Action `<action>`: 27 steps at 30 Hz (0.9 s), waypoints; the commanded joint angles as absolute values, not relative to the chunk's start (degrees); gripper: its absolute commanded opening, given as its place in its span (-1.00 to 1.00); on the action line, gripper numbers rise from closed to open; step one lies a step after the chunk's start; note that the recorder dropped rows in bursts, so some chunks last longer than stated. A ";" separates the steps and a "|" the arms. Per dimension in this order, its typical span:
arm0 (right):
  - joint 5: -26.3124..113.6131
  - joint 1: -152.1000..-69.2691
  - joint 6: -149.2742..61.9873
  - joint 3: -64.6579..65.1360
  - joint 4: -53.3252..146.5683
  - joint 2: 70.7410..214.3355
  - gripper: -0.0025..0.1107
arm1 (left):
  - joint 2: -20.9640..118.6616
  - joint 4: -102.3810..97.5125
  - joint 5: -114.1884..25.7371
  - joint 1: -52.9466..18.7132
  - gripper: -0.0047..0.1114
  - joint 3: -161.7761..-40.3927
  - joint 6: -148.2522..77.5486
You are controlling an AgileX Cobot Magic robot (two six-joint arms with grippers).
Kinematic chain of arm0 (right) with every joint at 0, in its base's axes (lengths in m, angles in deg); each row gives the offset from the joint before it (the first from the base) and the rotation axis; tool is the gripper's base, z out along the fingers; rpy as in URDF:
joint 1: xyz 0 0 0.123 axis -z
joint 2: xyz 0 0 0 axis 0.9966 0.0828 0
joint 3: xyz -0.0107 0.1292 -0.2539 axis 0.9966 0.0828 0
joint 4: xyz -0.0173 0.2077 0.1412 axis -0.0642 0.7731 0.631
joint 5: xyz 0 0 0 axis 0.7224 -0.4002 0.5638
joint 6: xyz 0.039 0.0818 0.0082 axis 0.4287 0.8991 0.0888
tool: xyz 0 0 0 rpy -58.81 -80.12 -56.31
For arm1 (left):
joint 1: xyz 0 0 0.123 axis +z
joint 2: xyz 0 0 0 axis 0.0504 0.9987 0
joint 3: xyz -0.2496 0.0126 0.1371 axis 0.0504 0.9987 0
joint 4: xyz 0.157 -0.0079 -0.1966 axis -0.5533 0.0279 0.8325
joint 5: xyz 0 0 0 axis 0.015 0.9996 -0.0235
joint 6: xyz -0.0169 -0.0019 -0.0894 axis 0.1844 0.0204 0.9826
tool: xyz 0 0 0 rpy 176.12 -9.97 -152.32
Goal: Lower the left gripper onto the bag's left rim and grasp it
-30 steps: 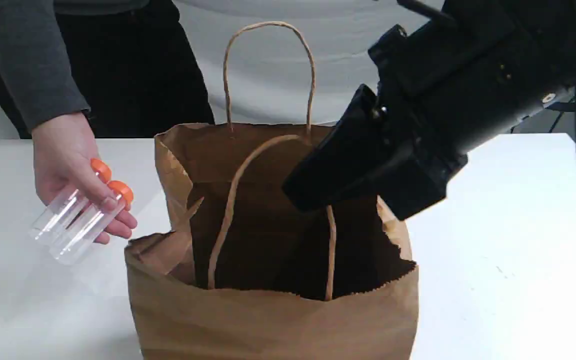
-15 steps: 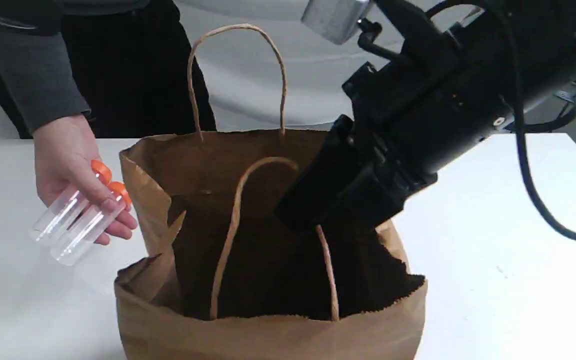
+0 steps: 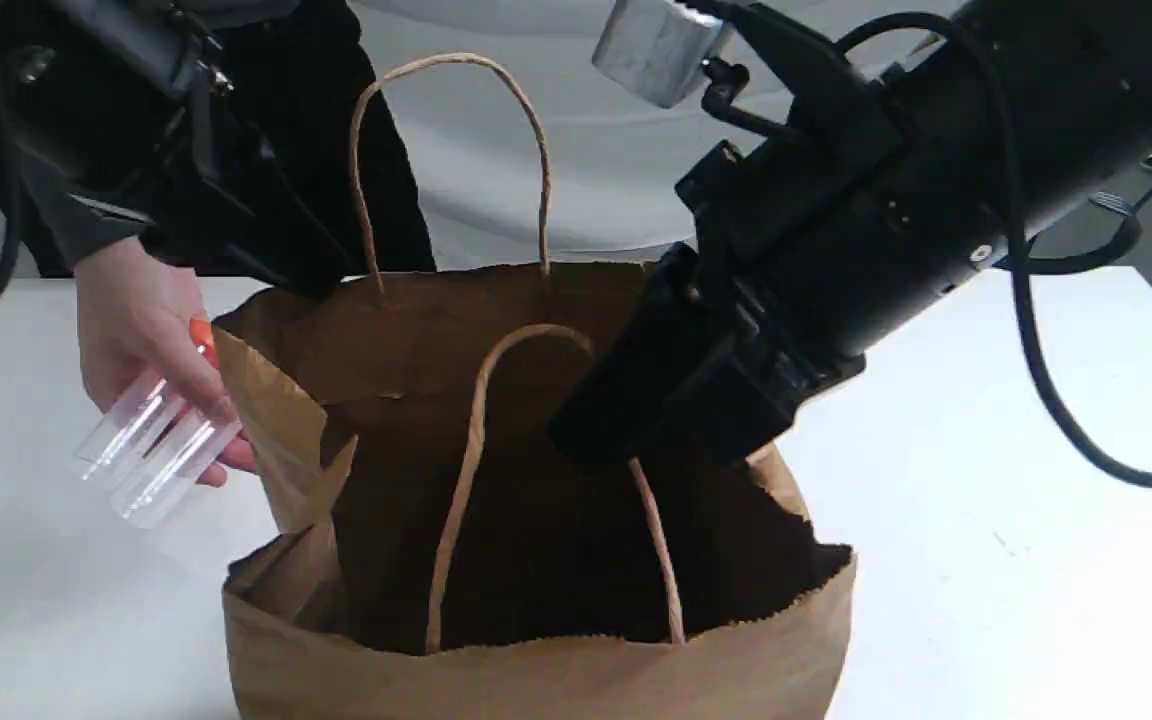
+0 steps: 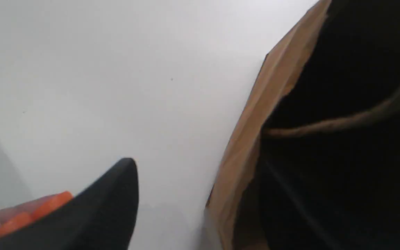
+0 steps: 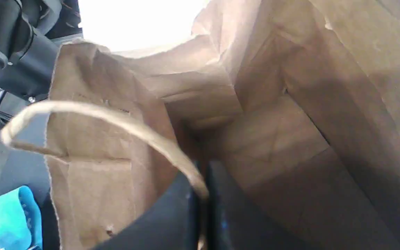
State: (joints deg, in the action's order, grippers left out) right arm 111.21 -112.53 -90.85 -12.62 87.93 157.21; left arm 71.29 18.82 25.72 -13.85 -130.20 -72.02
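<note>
A brown paper bag (image 3: 536, 680) stands open on the white table (image 3: 1016, 520). My right gripper (image 3: 586, 448) hangs over its mouth, shut on the near twine handle (image 3: 476, 400); in the right wrist view the handle (image 5: 116, 118) runs between the closed fingers of the gripper (image 5: 202, 208). My left gripper (image 3: 301, 280) hovers at the bag's far left corner, just above a person's hand (image 3: 136, 320) holding two clear tubes (image 3: 151, 450) with orange caps (image 3: 201, 335). The left wrist view shows two black fingers apart, one beside the orange caps (image 4: 47, 205), the other over the bag's dark mouth, with nothing held.
The bag's far handle (image 3: 446, 65) stands upright. The person's dark torso (image 3: 286, 150) is behind the table on the left. Bare white table (image 4: 116, 69) lies left of the bag wall (image 4: 248, 139). A teal object (image 5: 12, 211) lies beyond the bag in the right wrist view.
My left arm has come in from the upper left, over the person's hand. My right gripper moved down and left with the handle, and the bag's mouth spread wider to the left.
</note>
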 commanded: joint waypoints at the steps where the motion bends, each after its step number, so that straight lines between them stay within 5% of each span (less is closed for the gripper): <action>1: 110.18 -112.73 -90.93 -12.92 87.66 157.19 -0.96 | 70.37 16.53 25.74 -14.70 0.02 -130.72 -70.30; 18: 110.03 -112.73 -90.93 -12.92 87.66 157.19 -0.96 | 76.42 23.61 25.74 -14.70 0.01 -130.72 -70.69; 27: 110.03 -112.73 -90.93 -12.92 87.66 157.19 -0.96 | 78.70 24.85 25.74 -14.70 -0.61 -130.72 -71.40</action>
State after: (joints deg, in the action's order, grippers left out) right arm 110.44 -112.53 -90.85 -12.62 87.93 157.21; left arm 78.32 24.00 25.81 -14.41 -130.53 -70.92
